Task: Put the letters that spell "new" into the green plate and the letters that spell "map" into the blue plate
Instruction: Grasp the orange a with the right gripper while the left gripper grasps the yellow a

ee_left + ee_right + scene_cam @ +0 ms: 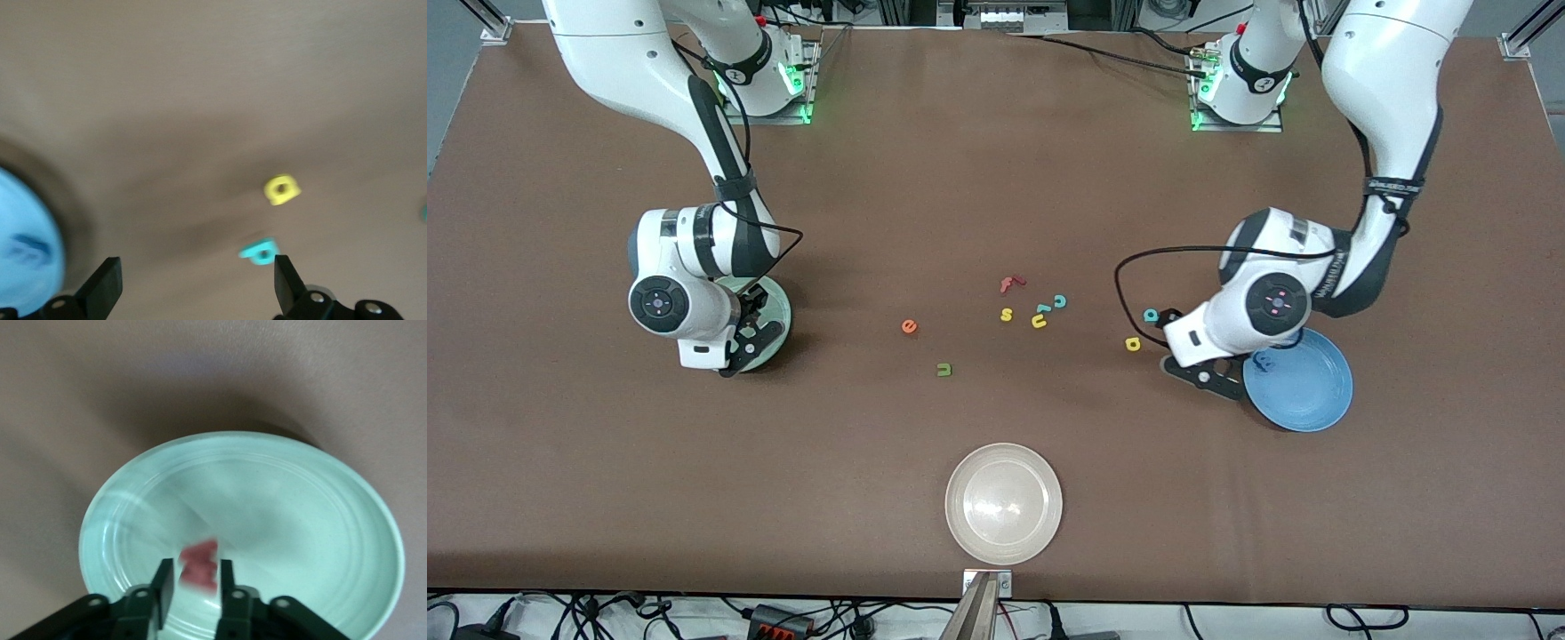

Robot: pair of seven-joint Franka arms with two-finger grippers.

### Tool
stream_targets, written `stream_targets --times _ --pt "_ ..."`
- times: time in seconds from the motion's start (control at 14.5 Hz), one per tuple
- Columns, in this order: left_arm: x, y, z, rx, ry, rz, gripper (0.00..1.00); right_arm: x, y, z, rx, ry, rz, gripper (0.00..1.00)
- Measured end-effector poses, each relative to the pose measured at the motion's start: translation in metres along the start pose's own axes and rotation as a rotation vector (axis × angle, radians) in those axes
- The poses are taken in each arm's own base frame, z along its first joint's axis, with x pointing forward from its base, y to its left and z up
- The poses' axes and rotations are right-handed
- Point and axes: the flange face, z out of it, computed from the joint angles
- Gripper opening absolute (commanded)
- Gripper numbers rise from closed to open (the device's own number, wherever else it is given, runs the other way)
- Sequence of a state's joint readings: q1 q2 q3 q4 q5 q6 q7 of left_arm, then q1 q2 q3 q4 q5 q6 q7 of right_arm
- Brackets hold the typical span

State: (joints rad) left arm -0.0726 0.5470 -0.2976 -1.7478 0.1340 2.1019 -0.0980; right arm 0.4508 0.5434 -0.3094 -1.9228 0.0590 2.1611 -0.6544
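Right gripper [195, 585] is over the green plate [320, 520], jaws a narrow gap with the salmon-red w [199, 564] between the fingertips; can't tell if it's pinched or just let go. Left gripper [193, 283] hangs by the rim of the blue plate [1312, 387], jaws wide, nothing in them. A small dark blue shape, likely the m [30, 248], lies in the blue plate, blurred.

On the table: teal p [1151, 315] and yellow a [1133, 343] lie just beside each other near the left gripper. Orange e [909, 326] and dark green n [943, 369] sit mid-table, well apart from both plates. Distractor cluster farther from the camera: red f [1010, 284], yellow s [1007, 314], yellow u [1039, 321], teal c [1059, 301]. Beige plate [1004, 503] sits nearest the camera.

Handling, my guess: the letters look like foam, so feather-light, soft, squashy, matte and not slippery. They lie flat and thin, so pinch across the outer edges, fingertips down at the mat. They may cling to a pad on release. Plates look like glazed ceramic: hard, glossy, ringed, shallow rim. Table cover is brown, matte.
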Motion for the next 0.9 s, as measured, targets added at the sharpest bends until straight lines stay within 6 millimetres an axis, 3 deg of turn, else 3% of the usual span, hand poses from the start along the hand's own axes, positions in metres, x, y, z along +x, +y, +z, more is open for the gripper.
stream_targets --times 0.14,0.35,0.55,0.69,0.76,0.9 --pt "-0.001 0.036 0.009 0.000 -0.004 -0.111 1.00 0.002 -0.001 -0.008 -0.006 0.016 0.011 1.00" --pt "-0.001 0.070 0.034 -0.001 -0.015 -0.359 1.00 0.021 -0.016 -0.046 -0.035 0.088 -0.007 1.00" --pt "0.003 0.068 0.044 -0.013 -0.001 -0.457 1.00 0.064 -0.063 -0.080 -0.002 0.187 -0.027 1.00" --pt "0.007 0.057 0.048 -0.024 0.013 -0.478 0.97 0.085 -0.095 -0.081 0.046 0.215 -0.009 0.99" --pt "0.009 0.053 0.052 -0.034 0.025 -0.486 0.88 0.093 -0.109 -0.077 0.054 0.215 -0.003 0.88" --pt "0.011 0.049 0.064 -0.047 0.032 -0.494 0.68 0.111 -0.131 -0.066 0.039 0.229 0.008 0.86"
